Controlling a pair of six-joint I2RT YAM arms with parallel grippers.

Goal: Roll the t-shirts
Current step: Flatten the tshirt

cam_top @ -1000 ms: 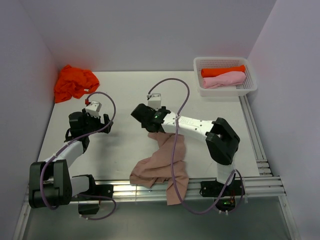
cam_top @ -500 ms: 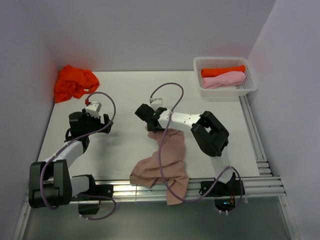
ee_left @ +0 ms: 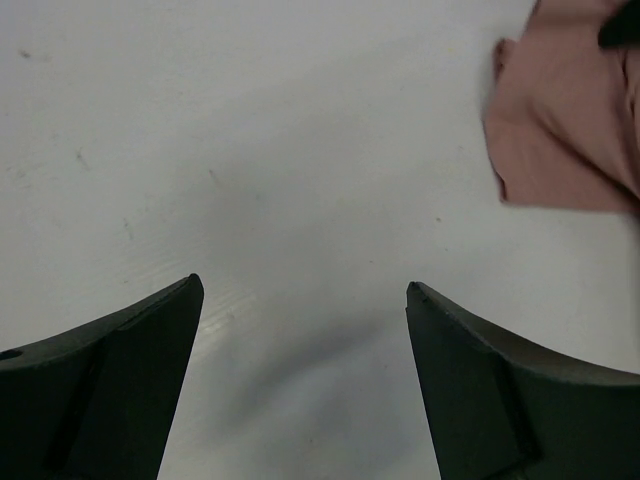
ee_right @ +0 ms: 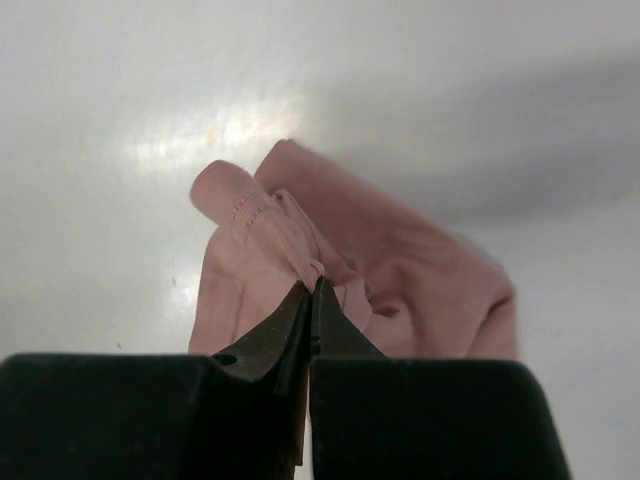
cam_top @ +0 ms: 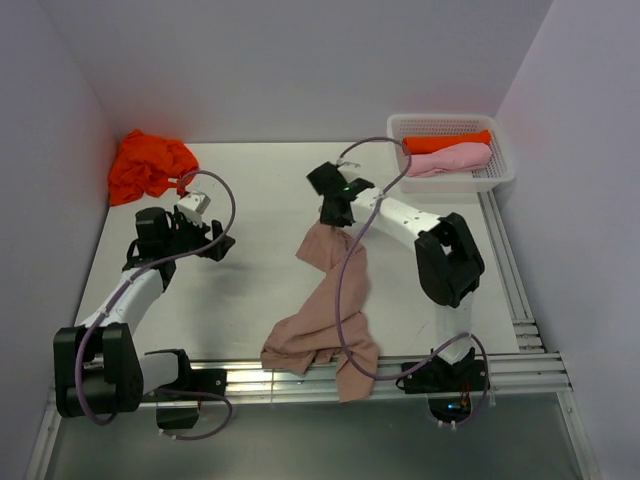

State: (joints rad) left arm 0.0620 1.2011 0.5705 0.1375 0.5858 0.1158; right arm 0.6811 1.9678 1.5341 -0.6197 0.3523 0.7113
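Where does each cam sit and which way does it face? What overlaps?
Top external: above and behind the arm bases, looking down on the table; both arms show whole.
Left wrist: on the left arm, facing down at the table past the open left gripper.
Right wrist: on the right arm, facing down along the right gripper, shut on the pinkish-brown t-shirt.
Shared: all three views show that t-shirt.
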